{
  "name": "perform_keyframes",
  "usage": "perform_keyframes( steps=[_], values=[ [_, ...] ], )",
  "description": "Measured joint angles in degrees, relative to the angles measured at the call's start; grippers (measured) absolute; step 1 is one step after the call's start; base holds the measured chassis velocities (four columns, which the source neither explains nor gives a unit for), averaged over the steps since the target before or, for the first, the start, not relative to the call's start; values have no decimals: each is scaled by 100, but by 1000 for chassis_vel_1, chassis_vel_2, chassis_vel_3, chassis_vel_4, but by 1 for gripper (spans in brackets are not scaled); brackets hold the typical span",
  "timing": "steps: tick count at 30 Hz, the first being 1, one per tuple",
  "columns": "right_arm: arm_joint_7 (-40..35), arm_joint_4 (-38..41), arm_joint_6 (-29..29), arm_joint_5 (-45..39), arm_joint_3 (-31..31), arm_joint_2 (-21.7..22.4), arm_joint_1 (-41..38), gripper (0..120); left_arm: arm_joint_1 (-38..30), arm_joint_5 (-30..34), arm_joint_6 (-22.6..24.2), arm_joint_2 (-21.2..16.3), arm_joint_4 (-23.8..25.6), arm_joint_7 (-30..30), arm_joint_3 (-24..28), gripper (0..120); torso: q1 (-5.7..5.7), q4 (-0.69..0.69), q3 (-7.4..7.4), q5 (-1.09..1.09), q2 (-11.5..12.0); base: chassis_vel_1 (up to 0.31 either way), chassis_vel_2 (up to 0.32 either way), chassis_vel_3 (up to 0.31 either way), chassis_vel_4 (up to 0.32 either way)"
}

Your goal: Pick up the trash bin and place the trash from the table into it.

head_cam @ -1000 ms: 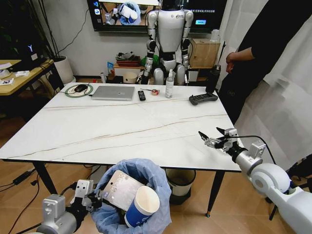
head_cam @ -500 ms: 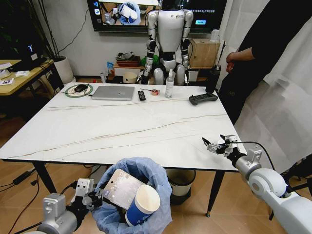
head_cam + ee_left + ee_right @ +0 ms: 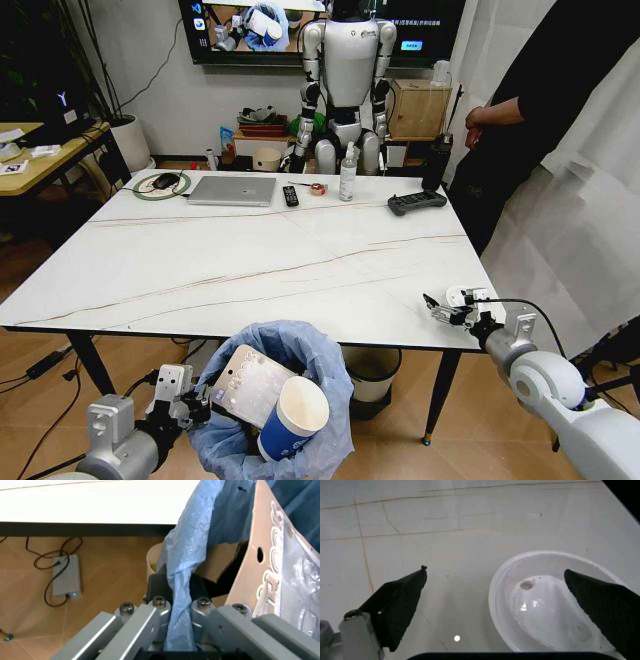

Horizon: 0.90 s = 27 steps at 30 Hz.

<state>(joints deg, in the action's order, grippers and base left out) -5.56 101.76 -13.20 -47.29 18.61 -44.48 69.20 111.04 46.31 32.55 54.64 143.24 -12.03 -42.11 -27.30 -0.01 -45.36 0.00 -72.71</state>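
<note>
The trash bin (image 3: pixel 300 350) with its light-blue bag hangs below the table's near edge. My left gripper (image 3: pixel 192 408) is shut on its bagged rim (image 3: pixel 190 555), the plastic pinched between the fingers (image 3: pixel 159 602). Inside the bin stand a blue-white paper cup (image 3: pixel 292 415) and a cardboard-backed clear packet (image 3: pixel 245 385) (image 3: pixel 280 566). My right gripper (image 3: pixel 448 305) is open just above the marble table (image 3: pixel 250 250) at its front right corner. A white round plastic lid (image 3: pixel 545 603) (image 3: pixel 465 294) lies on the tabletop between its fingers, nearer one fingertip (image 3: pixel 600 600).
At the table's far side lie a laptop (image 3: pixel 232 190), a remote (image 3: pixel 290 195), a bottle (image 3: pixel 348 172) and a black controller (image 3: pixel 416 202). A white bin with a black rim (image 3: pixel 372 375) stands under the table. A person (image 3: pixel 530 100) stands at the far right.
My right gripper has dropped and pulled back toward the table's front right corner, coming down around the white lid. The left gripper and the bin have stayed put.
</note>
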Motion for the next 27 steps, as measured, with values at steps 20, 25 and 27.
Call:
perform_keyframes(
  steps=[20, 25, 27],
  values=[
    [13, -358, -9, -167, -235, -75, -328, 100, 9, 6, 0, 33, 0, -6, -17, 0, 0, -1, 1, -3, -1, 0, 0, 0, 0],
    [25, -385, 2, -167, -282, -91, -353, 100, 8, 6, 0, 33, 0, -8, -18, 0, 1, -1, 1, -4, -1, 0, 0, 0, 0],
    [42, -391, 4, -163, -293, -91, -354, 100, 8, 7, 0, 33, 0, -9, -20, 0, 1, -1, 1, -5, -2, 0, 0, 0, 0]
  ],
)
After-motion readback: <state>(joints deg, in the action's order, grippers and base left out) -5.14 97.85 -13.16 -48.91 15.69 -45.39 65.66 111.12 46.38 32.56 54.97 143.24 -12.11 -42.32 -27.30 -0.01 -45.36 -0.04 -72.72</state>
